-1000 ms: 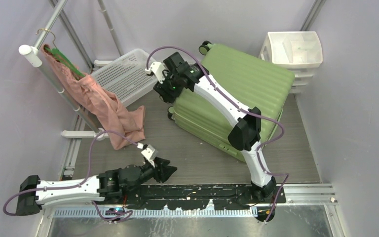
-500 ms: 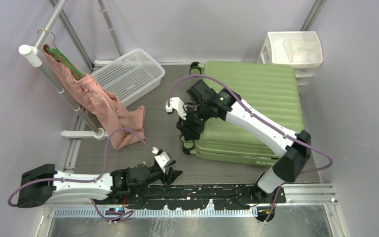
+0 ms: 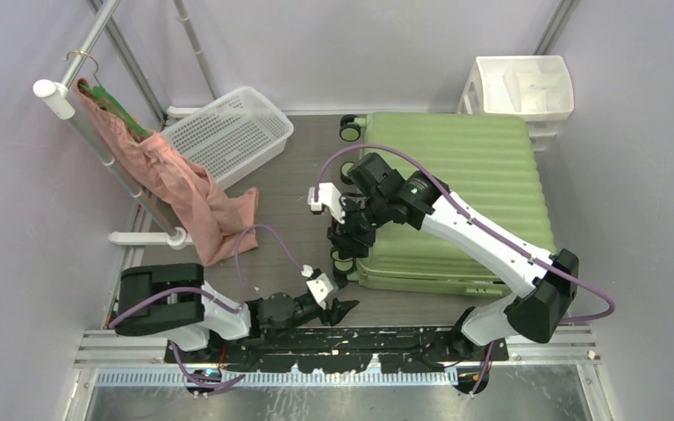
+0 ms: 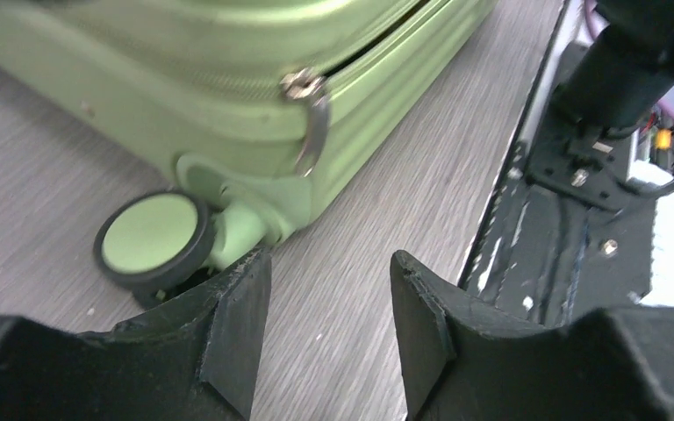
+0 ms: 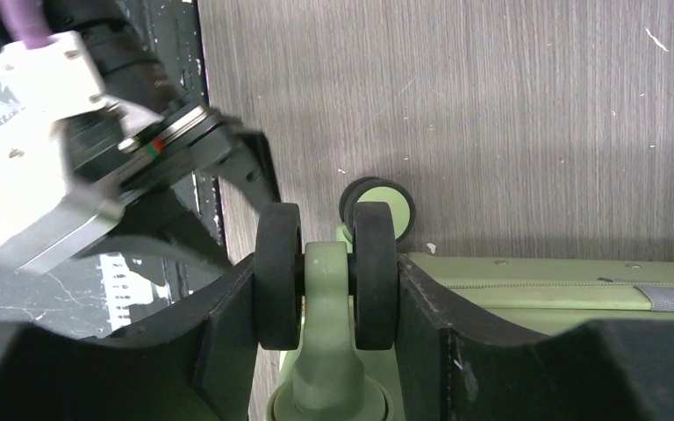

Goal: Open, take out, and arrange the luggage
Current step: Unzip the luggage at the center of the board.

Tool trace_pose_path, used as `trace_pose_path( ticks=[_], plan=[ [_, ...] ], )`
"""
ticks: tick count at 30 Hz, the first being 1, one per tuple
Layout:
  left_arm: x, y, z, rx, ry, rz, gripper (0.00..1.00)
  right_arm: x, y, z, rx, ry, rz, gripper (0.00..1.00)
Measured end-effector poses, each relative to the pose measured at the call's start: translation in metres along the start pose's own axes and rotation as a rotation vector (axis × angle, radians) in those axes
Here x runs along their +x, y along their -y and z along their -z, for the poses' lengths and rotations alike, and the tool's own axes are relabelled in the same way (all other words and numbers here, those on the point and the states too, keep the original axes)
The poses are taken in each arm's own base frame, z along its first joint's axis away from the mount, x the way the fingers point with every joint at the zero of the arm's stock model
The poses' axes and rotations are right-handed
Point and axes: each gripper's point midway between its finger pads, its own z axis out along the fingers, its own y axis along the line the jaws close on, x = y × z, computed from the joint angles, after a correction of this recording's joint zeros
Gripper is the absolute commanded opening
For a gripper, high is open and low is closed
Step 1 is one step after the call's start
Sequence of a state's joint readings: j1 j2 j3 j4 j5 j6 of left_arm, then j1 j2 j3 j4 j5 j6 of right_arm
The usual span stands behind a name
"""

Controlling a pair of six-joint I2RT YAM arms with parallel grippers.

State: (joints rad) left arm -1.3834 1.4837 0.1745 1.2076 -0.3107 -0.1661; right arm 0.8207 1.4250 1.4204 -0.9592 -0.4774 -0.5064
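Note:
The light-green ribbed luggage (image 3: pixel 465 189) lies flat and closed on the floor, its wheels to the left. My right gripper (image 3: pixel 347 235) is shut on a black twin wheel (image 5: pixel 326 272) at the case's near-left corner, one finger on each side. My left gripper (image 3: pixel 342 309) is open and empty, low over the floor just in front of the same corner. In the left wrist view its fingers (image 4: pixel 237 338) frame bare floor, with a green-faced wheel (image 4: pixel 151 239) and a silver zipper pull (image 4: pixel 311 114) on the case's seam just ahead.
A white mesh basket (image 3: pixel 224 136) stands at the back left beside a rack with a pink garment (image 3: pixel 189 189) hanging to the floor. A white drawer unit (image 3: pixel 524 92) stands at the back right. The black arm-mount rail (image 3: pixel 360 338) runs along the near edge.
The right arm has swung the luggage round until it lies square to the walls, still holding its wheel. The left gripper has slid right along the floor to the case's near-left corner.

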Motion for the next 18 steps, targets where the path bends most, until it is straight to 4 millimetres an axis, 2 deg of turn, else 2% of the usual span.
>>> trace_pose_path(
  ticks=[4,9,13,18],
  plan=[
    [-0.025,0.018,-0.010,-0.001,0.091,-0.032,0.52,0.000,0.000,0.000,0.008,0.013,0.007,0.11],
    [-0.046,0.023,-0.012,-0.085,0.163,-0.065,0.51,0.000,0.001,0.000,0.020,0.029,0.009,0.11],
    [-0.046,0.023,-0.017,-0.170,0.163,-0.104,0.51,-0.002,0.002,0.000,0.028,0.034,0.001,0.11],
    [-0.040,0.012,-0.026,-0.311,0.143,-0.146,0.50,-0.003,0.005,-0.001,0.043,0.042,-0.017,0.11]
  ],
)
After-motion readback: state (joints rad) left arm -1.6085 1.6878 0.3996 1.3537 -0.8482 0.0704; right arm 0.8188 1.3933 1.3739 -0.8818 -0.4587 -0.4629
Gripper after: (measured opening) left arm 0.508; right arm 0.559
